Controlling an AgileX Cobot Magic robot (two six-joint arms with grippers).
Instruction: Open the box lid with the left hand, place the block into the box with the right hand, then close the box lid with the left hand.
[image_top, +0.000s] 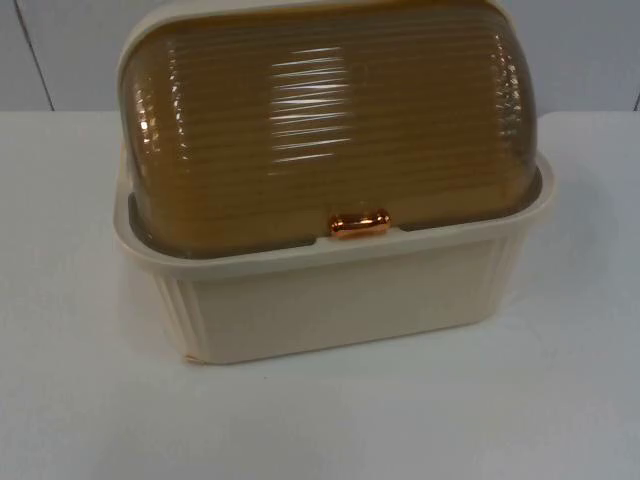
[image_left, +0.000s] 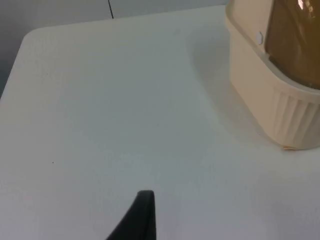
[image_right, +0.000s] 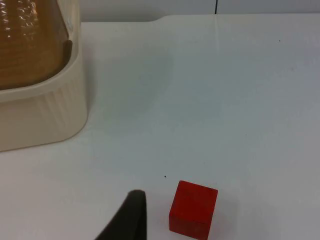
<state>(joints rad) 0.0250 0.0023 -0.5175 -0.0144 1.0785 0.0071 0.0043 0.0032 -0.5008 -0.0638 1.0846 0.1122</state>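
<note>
The box (image_top: 330, 290) stands on the white table (image_top: 80, 400), a cream ribbed tub with a domed amber lid (image_top: 330, 130) that is shut down over it; a small copper handle (image_top: 359, 224) sits at the middle of the lid's front edge, resting against the tub's rim; behind the box the table ends at the grey wall (image_top: 590, 50). The block (image_right: 193, 210), a red cube, lies on the table to the box's right, well apart from it, flat on one face. The right hand hangs over the table with one black fingertip (image_right: 131, 215) just beside the block and not touching it; whether this hand is spread or pressed together I cannot tell. The left hand waits over bare table on the box's left side, one black fingertip (image_left: 140, 217) showing, well apart from the tub's ribbed corner; its state cannot be told either.
</note>
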